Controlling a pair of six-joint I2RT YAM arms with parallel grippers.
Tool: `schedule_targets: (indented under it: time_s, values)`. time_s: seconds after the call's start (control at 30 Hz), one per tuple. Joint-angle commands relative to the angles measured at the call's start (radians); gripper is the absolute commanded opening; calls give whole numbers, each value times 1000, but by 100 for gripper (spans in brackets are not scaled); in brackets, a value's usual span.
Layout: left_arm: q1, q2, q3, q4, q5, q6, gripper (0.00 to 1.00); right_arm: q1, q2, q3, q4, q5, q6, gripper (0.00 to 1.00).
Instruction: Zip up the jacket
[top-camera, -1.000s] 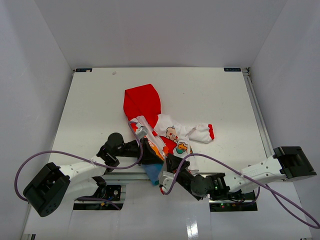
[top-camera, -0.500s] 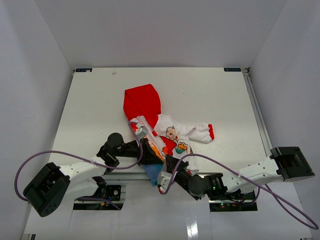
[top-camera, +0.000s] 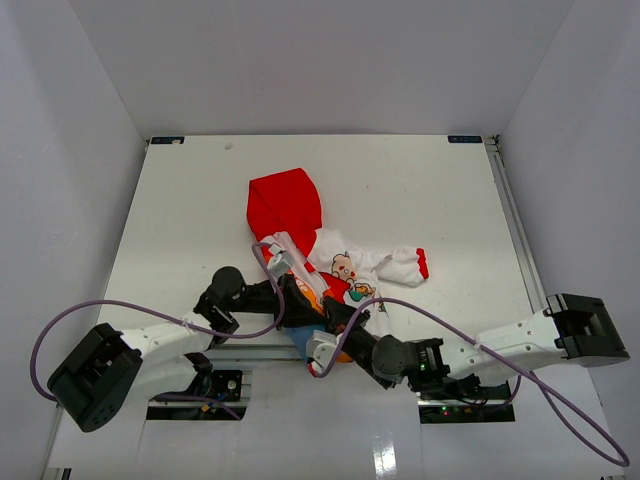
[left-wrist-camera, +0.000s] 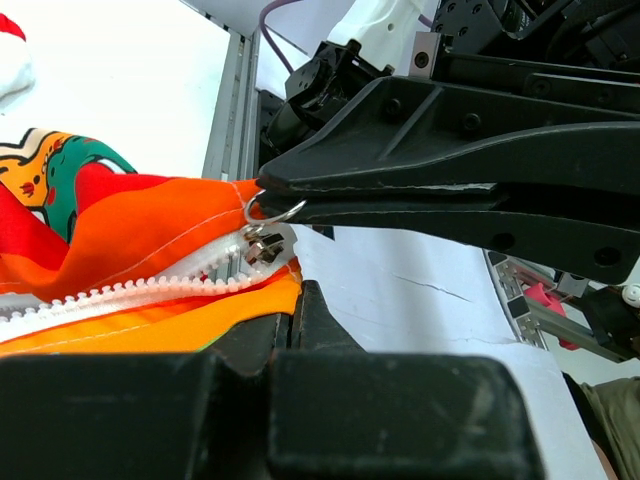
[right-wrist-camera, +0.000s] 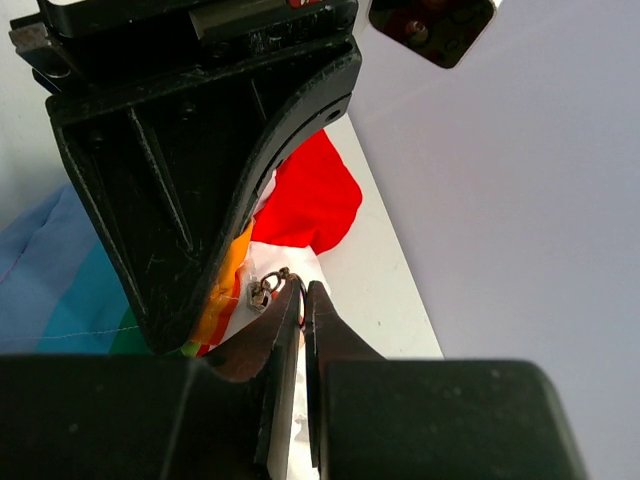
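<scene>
Small white fabric jacket with a red hood and rainbow-striped hem: its little metal zipper pull is pinched by its ring between the nearly closed tips of the right gripper. Just beside it, the left gripper clamps the orange hem fabric below the white zipper teeth. Since a second ago the right gripper has slid up the frame in the top view, further over the hem. The garment lies at the lower middle of the white table, with the hood toward the upper left.
</scene>
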Motion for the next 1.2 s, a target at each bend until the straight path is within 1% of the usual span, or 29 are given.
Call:
schedule_targets:
  time_s: [0.0, 0.27, 0.47, 0.57, 0.63, 0.67, 0.7, 0.73, 0.77, 0.8, 0.87, 0.93, 1.0, 1.17]
  values:
    - [-8, 4, -12, 20, 73, -2, 0, -60, -3, 68, 39, -38, -20, 8]
    - [-17, 7, -14, 44, 93, -2, 0, -162, -6, 51, 20, -117, 22, 8]
    - [-27, 21, -15, 65, 118, -1, 0, -224, -45, 52, -13, -180, 47, 8]
    - [-28, 29, -13, 63, 125, 4, 0, -247, -69, 53, -36, -228, 50, 8]
    - [-28, 31, -8, 56, 118, 7, 0, -248, -82, 56, -58, -234, 48, 8]
    - [-26, 24, 0, 17, 104, 19, 0, -248, -88, 65, -93, -236, 69, 8]
    - [-23, 10, 7, -32, 73, 30, 6, -248, -94, 75, -133, -238, 106, 8]
    - [-17, -13, 11, -81, 20, 37, 20, -248, -99, 85, -170, -241, 157, 8]
    - [-13, -30, 14, -115, -27, 42, 30, -248, -103, 94, -210, -247, 195, 8]
    - [-9, -42, 16, -131, -68, 44, 36, -247, -104, 102, -251, -258, 217, 8]
    - [10, -97, 19, -181, -126, 23, 42, -247, -106, 106, -295, -269, 274, 8]
    - [25, -140, 23, -224, -181, -46, 47, -246, -111, 103, -342, -298, 365, 8]
    - [32, -175, 29, -300, -217, -95, 53, -245, -113, 105, -388, -313, 427, 8]
    - [32, -269, 27, -447, -285, -154, 55, -239, -97, 132, -454, -369, 539, 8]
